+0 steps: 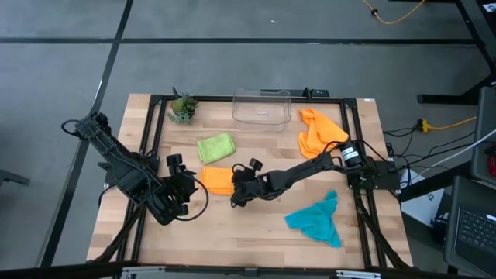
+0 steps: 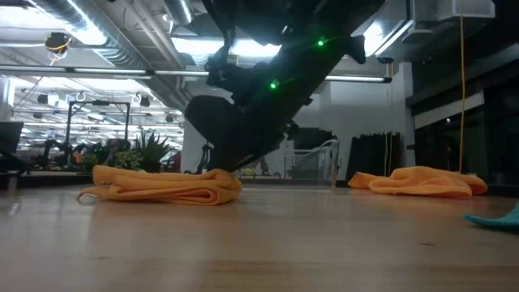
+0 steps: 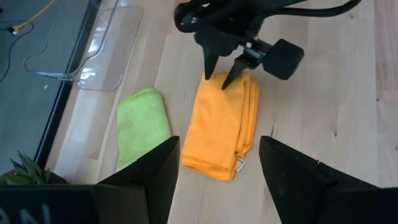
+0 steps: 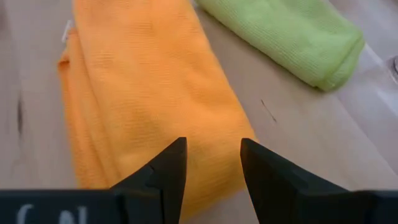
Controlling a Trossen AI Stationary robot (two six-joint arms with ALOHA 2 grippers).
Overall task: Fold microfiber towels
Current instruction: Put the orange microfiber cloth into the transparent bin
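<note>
Landmark = folded orange towel [image 1: 217,180], flat at table [image 1: 256,240] centre. Right gripper [image 1: 239,191] right at its edge, fingers parted, nothing betw. them, tips over the cloth's end in right wrist view. Left gripper [image 1: 184,194] held high, well off the opposite side, fingers apart, empty. Folded lime green towel [image 1: 215,147] just beyond, toward clear bin [image 1: 262,107]. Second orange towel [image 1: 319,132] crumpled, well apart, nr bin's right. Teal towel [image 1: 316,221] crumpled, apart, nr front. Small plant [image 1: 183,107] beyond green one.
</note>
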